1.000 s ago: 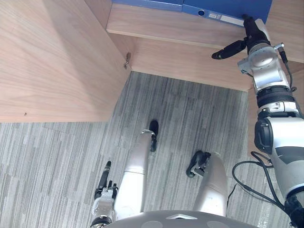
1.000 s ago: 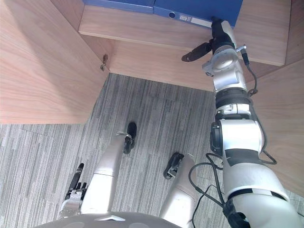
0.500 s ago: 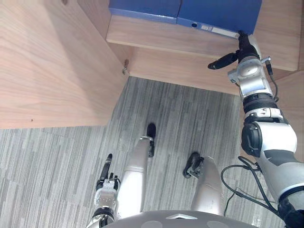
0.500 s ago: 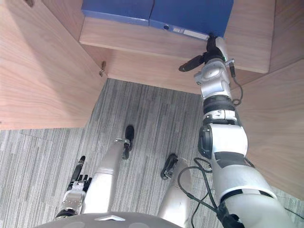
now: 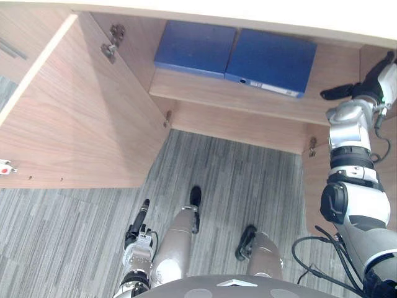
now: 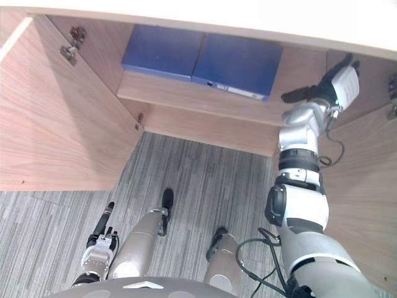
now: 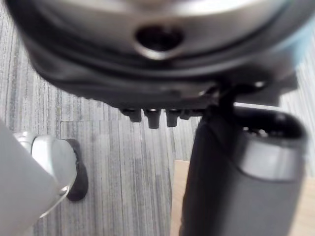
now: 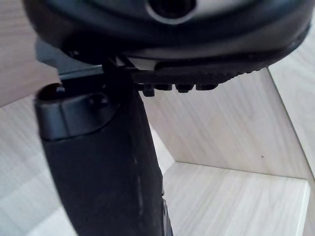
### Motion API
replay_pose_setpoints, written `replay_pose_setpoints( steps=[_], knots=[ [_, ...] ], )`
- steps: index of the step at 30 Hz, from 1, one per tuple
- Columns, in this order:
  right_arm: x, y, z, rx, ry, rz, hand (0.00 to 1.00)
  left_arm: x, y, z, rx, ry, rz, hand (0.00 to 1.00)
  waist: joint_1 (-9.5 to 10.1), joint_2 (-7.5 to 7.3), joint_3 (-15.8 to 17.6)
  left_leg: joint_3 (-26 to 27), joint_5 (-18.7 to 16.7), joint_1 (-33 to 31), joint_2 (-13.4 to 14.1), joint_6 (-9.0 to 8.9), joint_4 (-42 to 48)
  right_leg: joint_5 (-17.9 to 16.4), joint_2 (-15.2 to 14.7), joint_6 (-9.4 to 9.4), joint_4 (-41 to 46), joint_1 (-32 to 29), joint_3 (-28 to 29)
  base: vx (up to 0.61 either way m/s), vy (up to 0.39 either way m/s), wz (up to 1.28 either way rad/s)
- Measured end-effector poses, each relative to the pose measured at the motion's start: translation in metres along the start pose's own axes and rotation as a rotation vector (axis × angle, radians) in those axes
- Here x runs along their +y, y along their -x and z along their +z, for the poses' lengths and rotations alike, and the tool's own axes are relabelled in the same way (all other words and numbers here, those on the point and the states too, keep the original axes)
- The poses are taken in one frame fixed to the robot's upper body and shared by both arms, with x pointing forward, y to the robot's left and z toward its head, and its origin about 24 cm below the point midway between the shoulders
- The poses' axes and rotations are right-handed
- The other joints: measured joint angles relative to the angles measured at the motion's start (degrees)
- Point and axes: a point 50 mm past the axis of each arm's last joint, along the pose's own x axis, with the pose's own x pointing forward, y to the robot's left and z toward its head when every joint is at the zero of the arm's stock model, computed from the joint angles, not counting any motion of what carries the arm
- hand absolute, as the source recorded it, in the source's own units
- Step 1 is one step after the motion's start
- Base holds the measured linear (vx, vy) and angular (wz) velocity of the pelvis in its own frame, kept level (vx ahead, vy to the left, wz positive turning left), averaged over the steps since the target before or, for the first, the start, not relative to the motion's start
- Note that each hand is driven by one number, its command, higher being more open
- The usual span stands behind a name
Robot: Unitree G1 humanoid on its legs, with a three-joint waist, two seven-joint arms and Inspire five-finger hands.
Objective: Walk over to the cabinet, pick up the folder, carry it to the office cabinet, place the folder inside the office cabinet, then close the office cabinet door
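Since the blue folder [image 5: 271, 62] with the labelled spine lies flat on the shelf [image 5: 248, 104] of the office cabinet, touching a second blue folder [image 5: 195, 48] at its side, the carrying and placing look finished, though which of the two was brought I cannot tell for sure. What is left, by my reading, is the closing: the left door [image 5: 80, 124] and the right door [image 6: 366, 205] both stand wide open. The right hand [image 6: 335, 87] is raised beside the cabinet's right wall, apart from the folders, its fingers loosely straight and holding nothing. The left hand [image 5: 138, 231] hangs low over the carpeted floor [image 5: 248, 167], fingers straight together and empty. The right eye view gives a broad look at the right door's inner face, which the left eye view cuts to a strip at its edge. The right wrist view adds bare wood panels meeting in a corner past the thumb, confirming an empty hand; the left wrist view shows carpet beyond its fingers.
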Motion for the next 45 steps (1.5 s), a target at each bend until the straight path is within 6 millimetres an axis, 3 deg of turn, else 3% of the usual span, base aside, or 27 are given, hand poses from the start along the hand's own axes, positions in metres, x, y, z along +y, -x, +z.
replay_pose_setpoints(
  steps=[5,7,8,10,11,12,14,15,16,19,25,28,30,34,36,39,45],
  knots=[
    [0.031,0.018,-0.012,-0.048,0.133,0.105,1.00,0.020,0.004,-0.005,0.011,-0.071,0.034,1.00,0.08,0.23,-2.04,-0.24,0.66,6.80,0.99,-0.90,-4.60,1.88,2.20,0.27,-6.77,7.71,-1.71,0.06,-0.027,-0.01],
    [0.073,0.051,-0.007,-0.153,0.157,0.247,1.00,0.034,0.006,-0.008,0.032,-0.149,0.064,1.00,-0.13,-0.31,-5.20,0.98,1.53,10.97,2.62,-1.45,-8.59,4.45,4.65,-0.02,-12.91,11.65,-1.31,0.09,-0.046,-0.34],
    [0.079,0.057,-0.007,-0.165,0.152,0.268,1.00,0.034,0.006,-0.008,0.032,-0.152,0.063,1.00,-0.10,-0.45,-5.48,1.16,1.58,11.46,2.82,-1.54,-8.95,4.66,4.89,-0.03,-13.49,12.12,-1.25,0.09,-0.058,-0.42],
    [0.116,0.112,-0.011,-0.248,0.080,0.452,1.00,0.042,0.007,-0.005,0.032,-0.217,0.072,1.00,-0.17,-1.92,-7.72,3.32,2.15,16.09,4.09,-2.28,-12.63,6.32,6.57,-0.25,-17.96,15.57,0.21,0.07,-0.071,-0.43],
    [0.116,0.112,-0.011,-0.248,0.080,0.452,1.00,0.042,0.007,-0.005,0.032,-0.217,0.072,1.00,-0.17,-1.92,-7.72,3.32,2.15,16.09,4.09,-2.28,-12.63,6.32,6.57,-0.25,-17.96,15.57,0.21,0.07,-0.066,-0.30],
    [0.132,0.153,-0.028,-0.288,0.053,0.579,1.00,0.045,0.008,-0.005,0.043,-0.287,0.051,1.00,-0.78,-2.77,-10.12,3.91,2.91,18.17,4.13,-2.65,-15.33,6.86,6.87,-0.06,-19.80,16.83,0.64,0.07,-0.048,-0.10],
    [0.144,0.185,-0.054,-0.223,0.021,0.688,1.00,0.049,0.010,-0.006,0.047,-0.339,0.032,1.00,-1.68,-2.84,-10.54,3.77,4.40,21.29,3.73,-2.74,-18.96,7.74,7.03,0.31,-21.70,18.94,0.62,0.05,-0.033,-0.09],
    [0.148,0.190,-0.064,-0.175,0.020,0.712,1.00,0.050,0.010,-0.006,0.049,-0.347,0.028,1.00,-1.77,-2.81,-10.59,3.80,5.08,22.17,3.66,-2.78,-20.34,8.17,7.17,0.49,-22.49,19.45,0.65,-0.01,-0.008,-0.05],
    [0.151,0.198,-0.088,-0.064,0.031,0.744,1.00,0.051,0.011,-0.008,0.055,-0.383,0.015,1.00,-1.96,-2.71,-10.67,3.76,6.56,23.59,3.58,-2.66,-23.07,9.17,7.52,0.56,-24.16,20.26,0.50,-0.03,0.013,-0.01],
    [0.149,0.228,-0.146,0.197,0.024,0.810,1.00,0.056,0.013,-0.007,0.060,-0.458,0.008,1.00,-3.12,-2.95,-10.63,3.62,8.70,25.02,3.39,-2.44,-26.63,11.63,8.23,0.81,-28.07,21.84,0.30,-0.05,0.044,0.02],
    [0.139,0.286,-0.212,0.526,-0.021,0.887,1.00,0.077,0.016,-0.008,0.107,-0.601,0.073,1.00,-4.98,-3.45,-10.49,7.39,7.76,29.60,3.60,-2.43,-27.02,13.22,8.68,0.83,-30.31,24.24,4.86,-0.09,0.037,-0.35],
    [0.129,0.312,-0.244,0.724,-0.022,0.898,1.00,0.075,0.015,-0.008,0.101,-0.656,0.074,1.00,-5.28,-3.66,-10.73,7.94,7.54,30.32,3.74,-2.49,-27.04,13.47,9.20,0.19,-31.06,24.89,5.46,-0.11,0.027,-0.16],
    [0.116,0.342,-0.271,0.946,-0.066,0.870,1.00,0.072,0.014,-0.009,0.103,-0.699,0.077,1.00,-6.06,-3.79,-10.81,7.54,7.37,30.87,3.80,-2.23,-27.04,13.57,9.57,0.03,-31.87,26.00,5.51,-0.06,0.011,0.04],
    [0.100,0.354,-0.292,1.209,-0.276,0.666,1.00,0.068,0.012,-0.010,0.090,-0.804,0.082,1.00,-6.34,-3.93,-10.59,7.47,7.26,32.75,3.45,-2.10,-27.04,13.89,9.44,-0.42,-32.13,27.99,5.82,0.01,0.002,0.01],
    [0.093,0.362,-0.300,1.347,-0.431,0.519,1.00,0.063,0.011,-0.011,0.093,-0.935,0.049,1.00,-6.31,-4.07,-10.48,7.44,7.14,34.30,3.26,-2.39,-27.05,13.89,9.39,-0.40,-32.81,29.92,5.78,0.03,-0.005,0.02],
    [0.089,0.366,-0.303,1.418,-0.562,0.401,1.00,0.057,0.009,-0.013,0.102,-1.052,0.009,1.00,-6.48,-4.33,-10.22,8.23,6.82,35.24,3.44,-2.53,-27.05,13.88,9.45,-0.41,-32.84,30.31,6.52,0.01,-0.012,-0.11],
    [0.086,0.369,-0.306,1.432,-0.594,0.381,1.00,0.058,0.009,-0.013,0.110,-1.110,-0.003,1.00,-7.83,-3.92,-9.66,11.71,5.14,37.06,3.89,-2.40,-26.95,13.78,9.48,-0.57,-32.77,30.08,9.95,0.02,-0.001,-0.33]
  ],
)
